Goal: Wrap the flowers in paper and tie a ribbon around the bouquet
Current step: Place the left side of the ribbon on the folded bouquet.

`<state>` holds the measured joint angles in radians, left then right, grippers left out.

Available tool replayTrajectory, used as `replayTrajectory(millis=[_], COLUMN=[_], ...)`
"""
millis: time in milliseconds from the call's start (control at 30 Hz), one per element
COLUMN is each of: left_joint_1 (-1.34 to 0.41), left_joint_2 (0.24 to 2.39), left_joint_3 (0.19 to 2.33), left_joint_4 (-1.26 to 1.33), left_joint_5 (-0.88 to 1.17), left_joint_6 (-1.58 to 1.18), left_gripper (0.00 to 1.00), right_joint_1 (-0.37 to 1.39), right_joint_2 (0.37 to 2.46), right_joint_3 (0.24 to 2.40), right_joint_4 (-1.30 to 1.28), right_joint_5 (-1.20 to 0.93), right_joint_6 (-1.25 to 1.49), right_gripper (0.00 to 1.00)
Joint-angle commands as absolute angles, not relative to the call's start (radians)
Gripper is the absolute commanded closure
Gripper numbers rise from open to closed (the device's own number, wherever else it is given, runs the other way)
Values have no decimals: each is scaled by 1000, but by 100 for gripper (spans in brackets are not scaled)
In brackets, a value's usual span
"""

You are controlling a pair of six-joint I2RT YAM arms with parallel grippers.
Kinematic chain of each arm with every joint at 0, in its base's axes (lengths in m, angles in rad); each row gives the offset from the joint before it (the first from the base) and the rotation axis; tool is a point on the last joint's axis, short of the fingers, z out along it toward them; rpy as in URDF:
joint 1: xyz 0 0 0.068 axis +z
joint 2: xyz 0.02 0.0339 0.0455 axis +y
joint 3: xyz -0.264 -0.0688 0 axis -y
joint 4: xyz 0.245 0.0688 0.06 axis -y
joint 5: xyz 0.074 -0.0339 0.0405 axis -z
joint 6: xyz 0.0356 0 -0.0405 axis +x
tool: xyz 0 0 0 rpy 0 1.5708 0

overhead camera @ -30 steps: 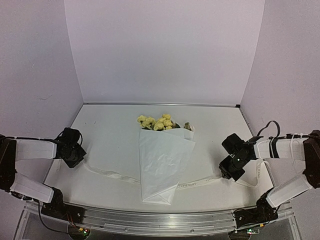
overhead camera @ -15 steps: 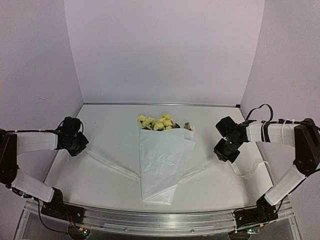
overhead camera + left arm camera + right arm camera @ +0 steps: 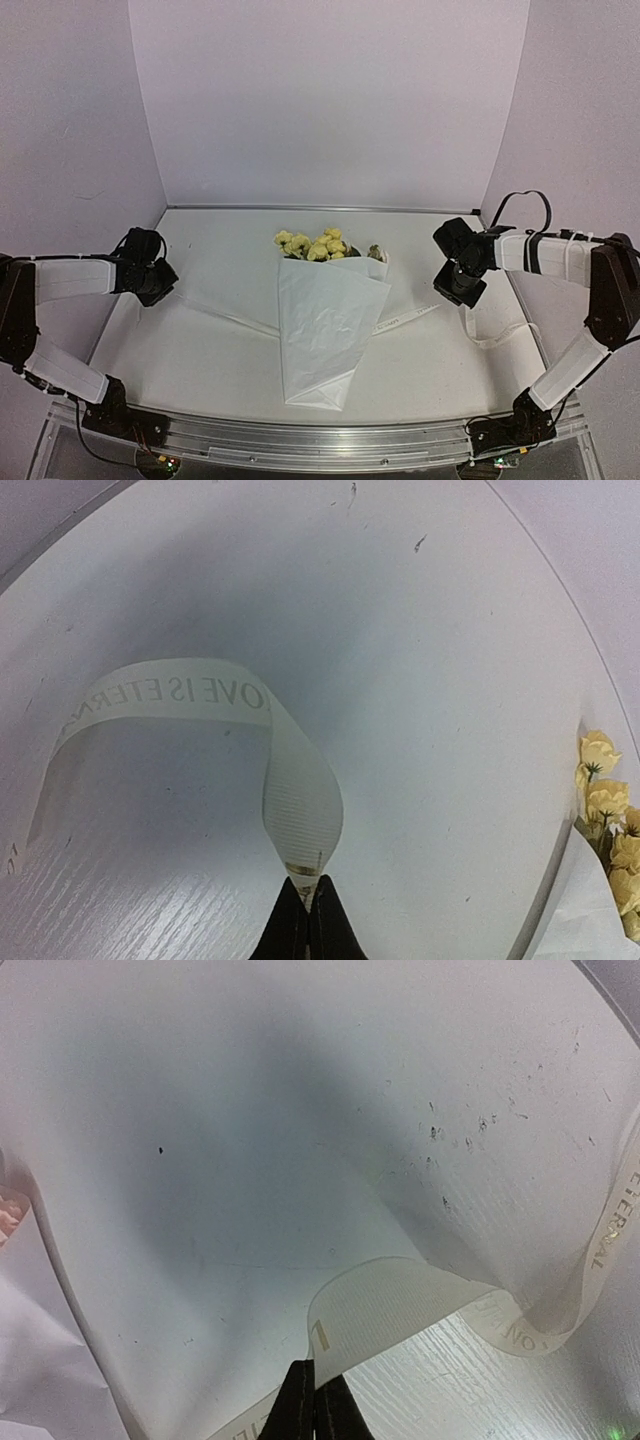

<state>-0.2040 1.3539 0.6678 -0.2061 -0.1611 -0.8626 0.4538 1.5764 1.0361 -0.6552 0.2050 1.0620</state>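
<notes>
Yellow flowers [image 3: 318,245] poke out of the top of a white paper [image 3: 325,330] cone lying mid-table, its point toward me. The cream ribbon [image 3: 225,315] passes under the cone and comes out on the right side. My left gripper [image 3: 160,283] is shut on the ribbon's left end, left of the cone. The left wrist view shows the ribbon [image 3: 300,810] looping up out of the left gripper [image 3: 308,900], with flowers [image 3: 605,800] at the right edge. My right gripper [image 3: 458,290] is shut on the ribbon right of the cone. The right wrist view shows the lettered ribbon [image 3: 400,1305] pinched in the right gripper [image 3: 315,1385].
A loose tail of ribbon [image 3: 495,335] curls on the white table [image 3: 220,250] in front of the right gripper. Lilac walls close in the back and both sides. A metal rail [image 3: 320,440] runs along the near edge. The paper's edge [image 3: 40,1360] shows at the left of the right wrist view.
Both grippers have moved away from the near edge toward the back, carrying the ribbon ends. The ribbon has slid up under the cone and now runs straighter.
</notes>
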Motion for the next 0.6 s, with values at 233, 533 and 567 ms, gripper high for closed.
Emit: replayTrajectory(millis=[233, 533, 567], left_joint_1=[-251, -627, -676], left_joint_2=[1182, 1335, 1372], left_joint_3=[650, 835, 874], left_joint_4=[122, 328, 330], left_joint_5=[-16, 109, 128], left_joint_6=[-722, -436, -395], left_gripper=[100, 100, 100], right_joint_1=[449, 449, 449], right_joint_2=[1475, 1462, 1463], right_joint_3=[1032, 968, 965], right_joint_4=[-672, -602, -598], right_joint_5=[55, -106, -117], right_joint_6=[966, 987, 988], right_gripper=[100, 86, 83])
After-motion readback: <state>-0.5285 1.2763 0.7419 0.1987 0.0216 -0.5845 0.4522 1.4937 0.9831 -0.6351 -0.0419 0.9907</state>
